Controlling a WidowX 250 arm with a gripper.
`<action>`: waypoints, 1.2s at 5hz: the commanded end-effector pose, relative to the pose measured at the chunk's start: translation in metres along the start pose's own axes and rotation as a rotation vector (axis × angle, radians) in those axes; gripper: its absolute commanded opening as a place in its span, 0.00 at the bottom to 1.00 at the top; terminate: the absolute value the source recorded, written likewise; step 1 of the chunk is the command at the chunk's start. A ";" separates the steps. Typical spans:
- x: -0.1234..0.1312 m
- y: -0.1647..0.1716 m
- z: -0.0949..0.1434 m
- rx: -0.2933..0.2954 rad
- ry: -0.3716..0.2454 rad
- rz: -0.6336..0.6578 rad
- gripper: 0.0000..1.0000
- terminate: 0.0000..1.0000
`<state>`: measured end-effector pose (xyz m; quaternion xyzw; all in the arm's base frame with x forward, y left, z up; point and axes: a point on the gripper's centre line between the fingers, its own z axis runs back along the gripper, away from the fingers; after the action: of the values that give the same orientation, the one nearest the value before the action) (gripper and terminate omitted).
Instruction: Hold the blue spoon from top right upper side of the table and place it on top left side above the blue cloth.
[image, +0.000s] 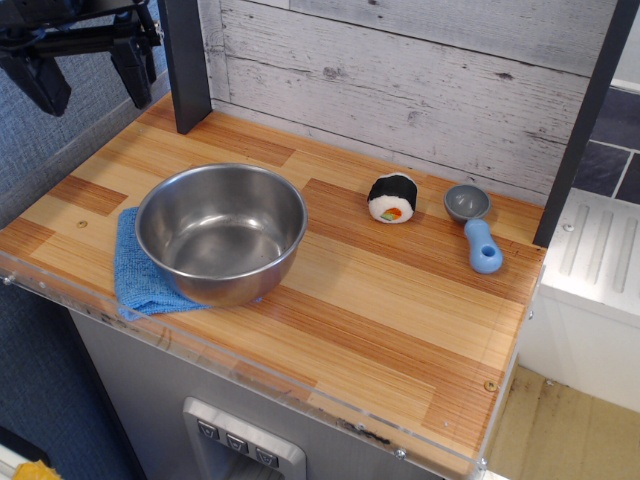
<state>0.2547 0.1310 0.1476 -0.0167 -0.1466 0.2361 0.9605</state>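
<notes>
The blue spoon (474, 226) lies flat on the table (400, 320) at the far right, grey bowl towards the back wall, light-blue handle pointing to the front. The blue cloth (135, 272) lies at the front left, mostly covered by a steel bowl. My gripper (85, 75) hangs high above the table's far left corner, far from the spoon. Its two black fingers stand apart with nothing between them.
A large steel bowl (221, 232) sits on the cloth at the left. A sushi toy (392, 198) stands just left of the spoon. A dark post (186, 65) rises at the back left, another (585, 120) at the right. A clear acrylic strip (300, 385) edges the front.
</notes>
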 end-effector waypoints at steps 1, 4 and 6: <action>0.000 0.000 0.000 0.000 0.000 0.000 1.00 0.00; 0.009 -0.080 0.043 -0.044 -0.079 0.085 1.00 0.00; -0.016 -0.135 0.009 -0.115 -0.019 0.065 1.00 0.00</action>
<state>0.2987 0.0013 0.1542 -0.0746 -0.1522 0.2584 0.9510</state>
